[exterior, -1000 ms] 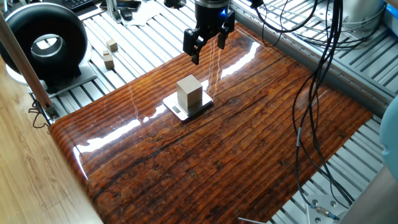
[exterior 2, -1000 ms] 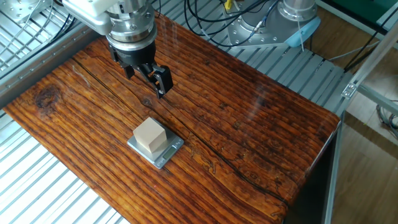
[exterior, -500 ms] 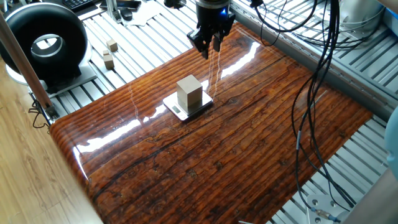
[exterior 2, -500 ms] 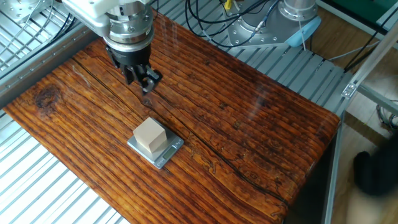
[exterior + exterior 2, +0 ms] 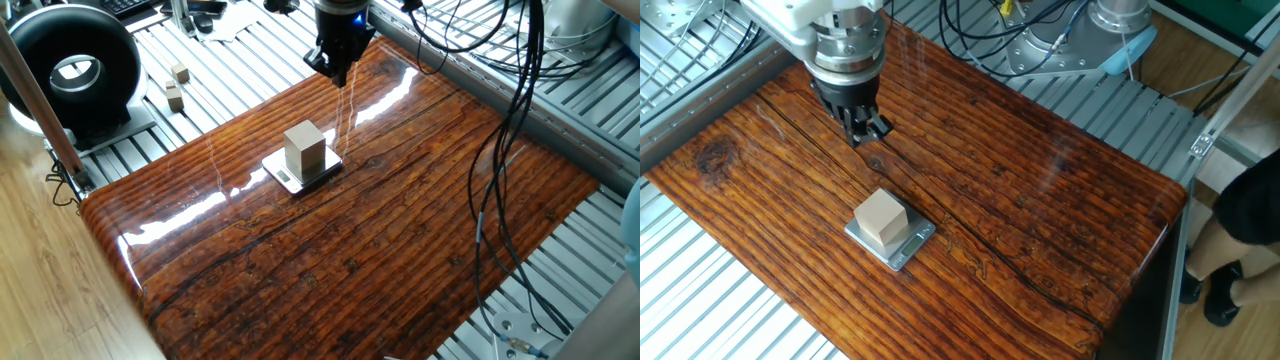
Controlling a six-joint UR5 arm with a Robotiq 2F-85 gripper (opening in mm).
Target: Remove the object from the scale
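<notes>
The pale wooden block (image 5: 305, 150) (image 5: 882, 217) stands upright on the thin square scale (image 5: 322, 173) (image 5: 919, 241), which lies flat near the middle of the glossy wood-grain counter (image 5: 400, 230) (image 5: 1040, 200). The gripper (image 5: 338, 72) (image 5: 866, 131) hangs above the counter, well apart from the block, its jaws closed together and holding nothing. Two small wooden cubes (image 5: 177, 86) rest off the counter (on the slatted metal surface beside it).

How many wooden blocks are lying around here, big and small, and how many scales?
Large wooden block: 1, standing on the scale
Small wooden cubes: 2, off the board on the slatted table
Scale: 1
Total: 4 things
</notes>
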